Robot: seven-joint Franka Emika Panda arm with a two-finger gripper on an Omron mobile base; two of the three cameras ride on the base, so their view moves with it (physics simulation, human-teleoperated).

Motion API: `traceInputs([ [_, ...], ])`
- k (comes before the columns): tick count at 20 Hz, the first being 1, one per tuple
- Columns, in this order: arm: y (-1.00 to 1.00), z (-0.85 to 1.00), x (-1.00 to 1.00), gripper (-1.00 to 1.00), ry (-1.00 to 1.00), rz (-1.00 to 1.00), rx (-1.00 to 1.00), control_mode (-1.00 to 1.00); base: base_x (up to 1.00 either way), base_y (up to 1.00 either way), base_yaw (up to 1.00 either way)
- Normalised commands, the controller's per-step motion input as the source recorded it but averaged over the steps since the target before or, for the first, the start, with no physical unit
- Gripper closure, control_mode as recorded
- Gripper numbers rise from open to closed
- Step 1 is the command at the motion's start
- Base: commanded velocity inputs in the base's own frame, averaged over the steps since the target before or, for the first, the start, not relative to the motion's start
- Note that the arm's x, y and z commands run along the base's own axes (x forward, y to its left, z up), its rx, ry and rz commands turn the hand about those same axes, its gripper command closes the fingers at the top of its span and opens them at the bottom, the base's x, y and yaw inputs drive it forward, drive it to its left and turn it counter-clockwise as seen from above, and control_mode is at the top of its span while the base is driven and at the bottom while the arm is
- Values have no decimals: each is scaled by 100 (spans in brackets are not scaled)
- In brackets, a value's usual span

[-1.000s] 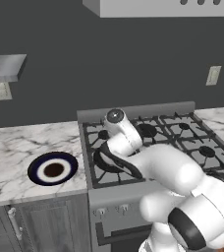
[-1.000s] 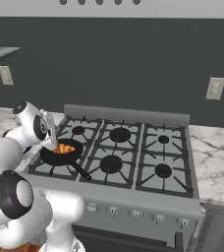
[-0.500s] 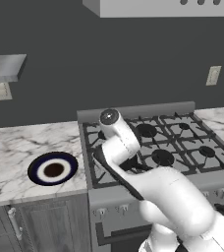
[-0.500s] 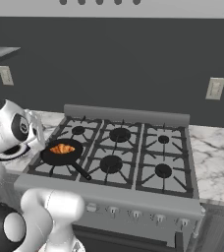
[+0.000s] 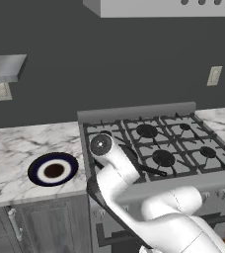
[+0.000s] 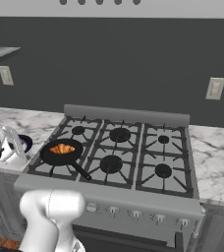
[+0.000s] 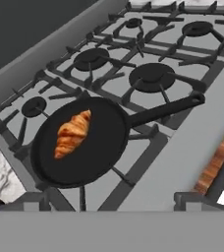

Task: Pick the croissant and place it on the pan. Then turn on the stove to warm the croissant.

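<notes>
The croissant [image 7: 72,133] lies inside the pan [image 7: 99,147], a little off its middle, toward the rim away from the handle. The pan sits on the front left burner of the stove [image 6: 148,147], its long thin handle pointing toward the stove's front edge and to the right, ending near the neighbouring front burner. In the right base view the croissant [image 6: 61,148] shows as a small orange crescent on the black pan [image 6: 60,153].

The jaws stand spread wide and hold nothing; the gripper [image 7: 111,204] looks down on the pan from the stove's front left corner, with both finger tips apart at the bottom of the hand view and clear of the pan's rim. Nothing lies between the gripper and the pan.

The other burners carry only their black grates. A row of small knobs [image 6: 136,214] runs along the stove's front panel. To the left of the stove, on the marble table [image 5: 16,148], rests a round dark blue plate [image 5: 53,169] with a white ring, well apart from the pan. The white arm [image 5: 134,197] crosses in front of the stove's left front corner in the left base view and hides much of the pan there.
</notes>
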Motion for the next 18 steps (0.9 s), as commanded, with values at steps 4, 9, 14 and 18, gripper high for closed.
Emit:
traceInputs([
  [4, 59, 0, -74, -100, 0, 14, -25, -100, 0, 0, 0],
  [9, 50, -1, -64, -100, 0, 16, -23, -100, 0, 0, 0],
  [14, 9, -14, -59, -100, -1, 16, -21, -100, 0, 0, 0],
  [18, -1, -12, -37, -100, -5, 13, -9, -100, 0, 0, 0],
])
